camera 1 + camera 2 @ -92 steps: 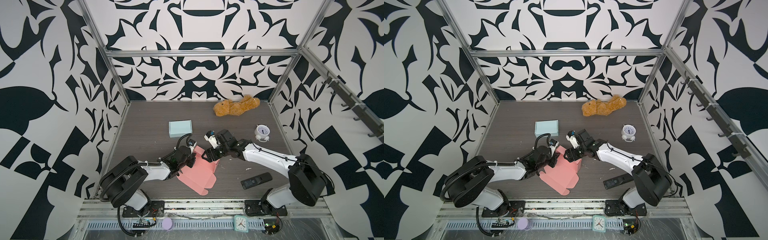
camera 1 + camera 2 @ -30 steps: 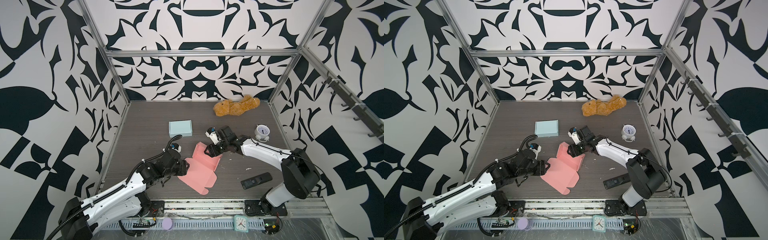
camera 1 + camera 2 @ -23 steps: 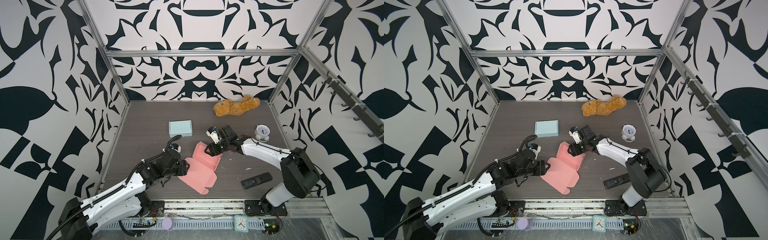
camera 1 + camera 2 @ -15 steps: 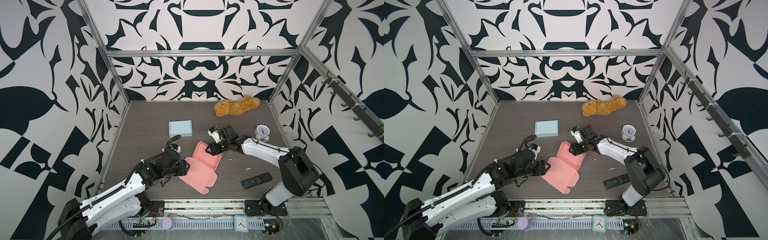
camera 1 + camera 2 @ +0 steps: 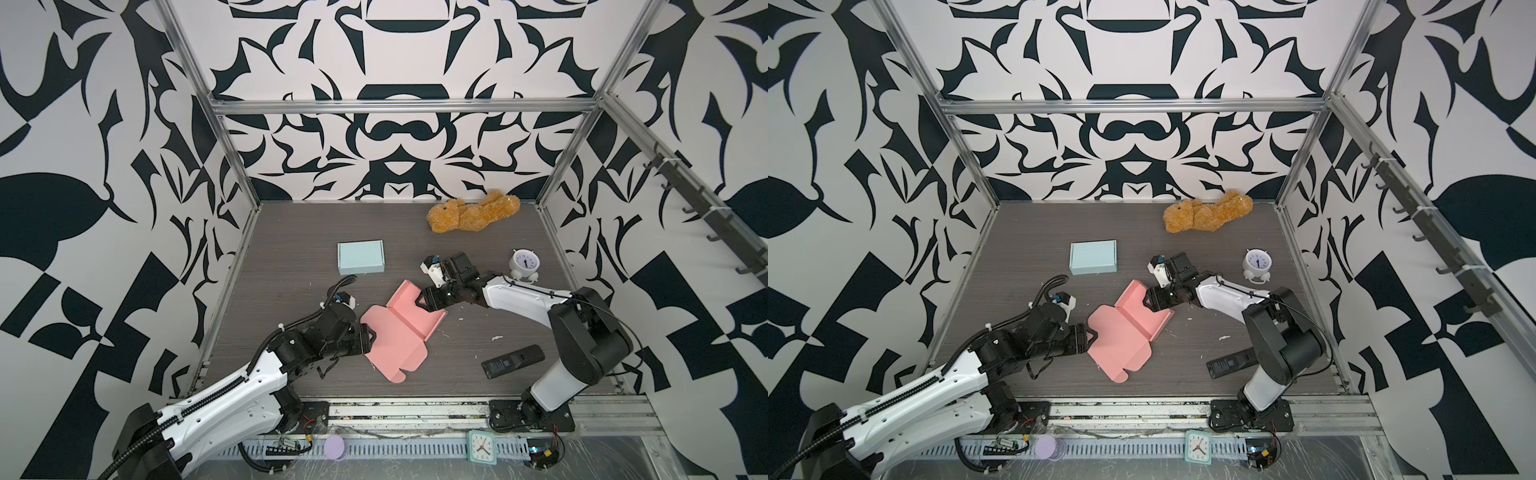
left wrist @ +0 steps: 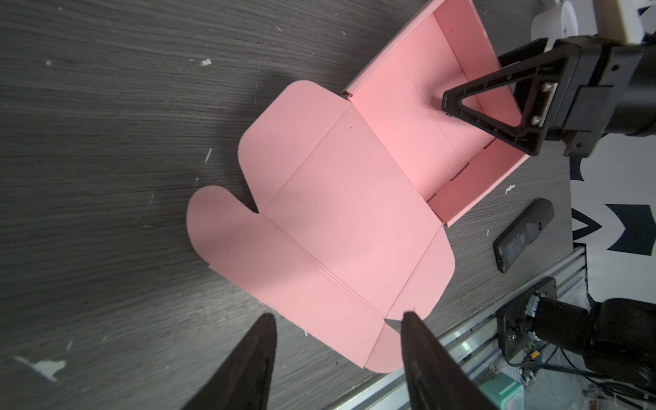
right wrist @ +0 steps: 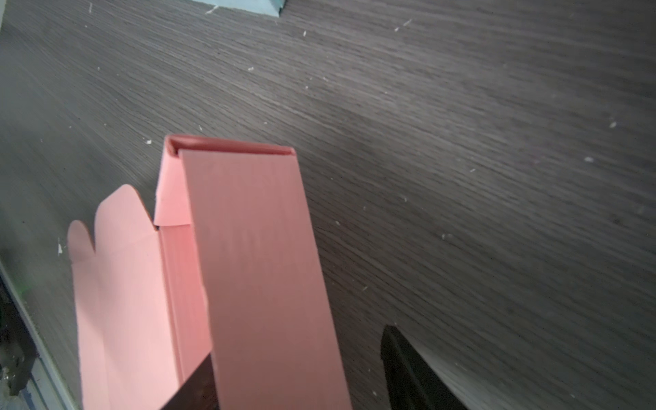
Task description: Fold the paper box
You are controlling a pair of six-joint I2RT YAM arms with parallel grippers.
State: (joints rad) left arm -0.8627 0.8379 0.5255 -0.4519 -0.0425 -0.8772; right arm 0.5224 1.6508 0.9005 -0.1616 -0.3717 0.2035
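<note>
**Patterned enclosure, dark wood-grain floor**

Wall panels [image 5: 390, 137] in a black-and-white abstract print on the back and both sides. Aluminium frame [image 5: 399, 106] up the corners and across the back. Dark grey wood-grain floor [image 5: 291, 249], speckled with small white scraps. Dark hook rail [image 5: 710, 212] on the right-hand wall. Slotted rail [image 5: 395, 451] along the front edge. Even diffuse light, soft shadows.

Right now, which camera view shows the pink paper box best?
The left wrist view: the pink paper box lies whole in it, with flat flaps and raised walls clear. Both top views show the box whole but small. The right wrist view shows only one wall and part of the flaps.
</note>
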